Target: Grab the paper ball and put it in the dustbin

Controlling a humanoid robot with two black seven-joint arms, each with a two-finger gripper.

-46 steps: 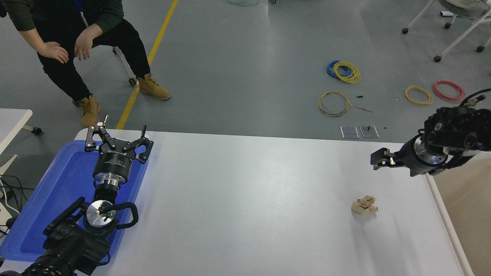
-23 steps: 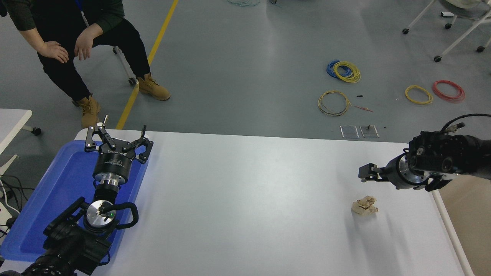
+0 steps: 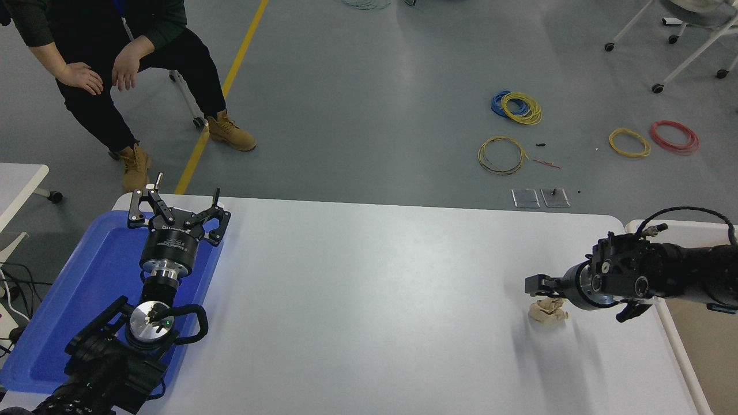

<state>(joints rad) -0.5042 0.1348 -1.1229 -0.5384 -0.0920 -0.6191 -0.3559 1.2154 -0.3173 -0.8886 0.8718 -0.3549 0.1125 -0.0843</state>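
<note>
Reaching in from the right edge of the table point(image 3: 369, 271), I am holding my right gripper point(image 3: 535, 284) just above the paper ball point(image 3: 548, 311) so I can grab it. It is holding nothing; I cannot tell how wide my fingers are. The dustbin point(image 3: 669, 226) is waiting beside that edge. My left gripper point(image 3: 177, 213), fingers wide, is parked over the blue tray point(image 3: 92, 276).

Paper ball point(image 3: 548, 312): tan, crumpled, lumpy; resting on the white table near its right edge
Dustbin point(image 3: 671, 314): white rounded rim, beige inside; seemingly just beyond that edge; mostly cropped
</note>
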